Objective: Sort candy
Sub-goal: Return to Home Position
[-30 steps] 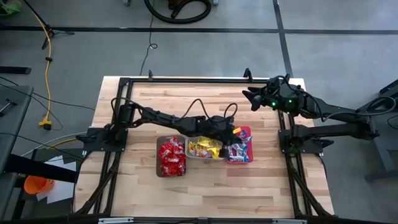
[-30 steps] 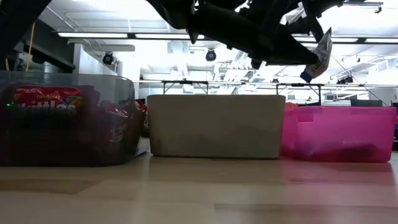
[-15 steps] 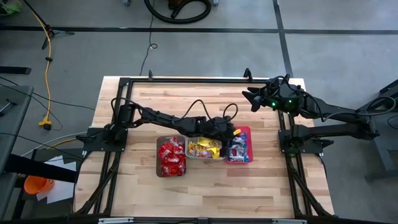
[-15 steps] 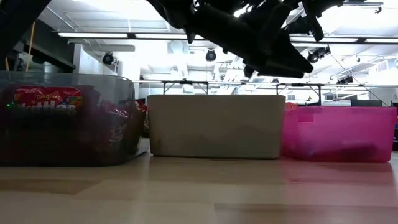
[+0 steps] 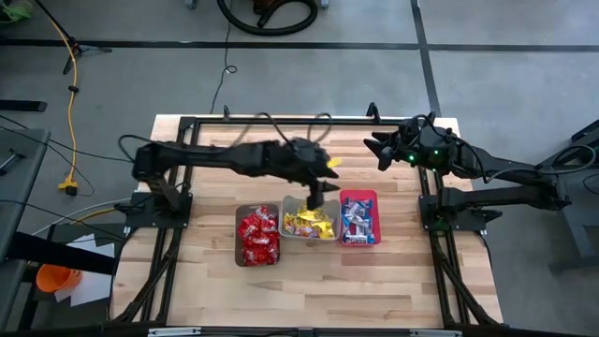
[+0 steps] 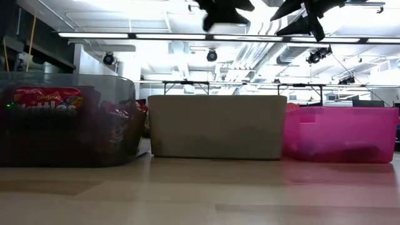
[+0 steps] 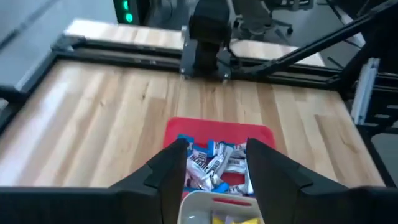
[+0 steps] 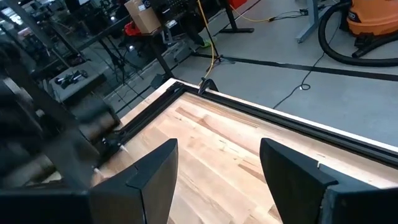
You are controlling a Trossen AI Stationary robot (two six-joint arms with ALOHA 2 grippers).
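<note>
Three bins stand in a row on the wooden table. The brown bin (image 5: pixel 257 236) holds red candy, the grey bin (image 5: pixel 309 223) yellow candy, and the pink bin (image 5: pixel 358 217) blue-and-white bars (image 7: pixel 214 165). My left gripper (image 5: pixel 315 199) hovers open above the grey bin's far edge, with nothing between its fingers (image 7: pixel 216 149). My right gripper (image 5: pixel 372 150) waits open at the table's far right, high above the bare wood (image 8: pixel 217 149).
A black frame (image 5: pixel 281 120) runs around the table's edges. Bare wood lies free on the far side of the bins and along the near edge. In the low view the brown bin (image 6: pixel 62 119), grey bin (image 6: pixel 215 125) and pink bin (image 6: pixel 340 132) stand side by side.
My left gripper stood over the pink bin shut on a blue-and-white bar. It opened, and the bar left its fingers. It then rose and drew back toward the table's left and far side, ending over the grey bin's far edge.
</note>
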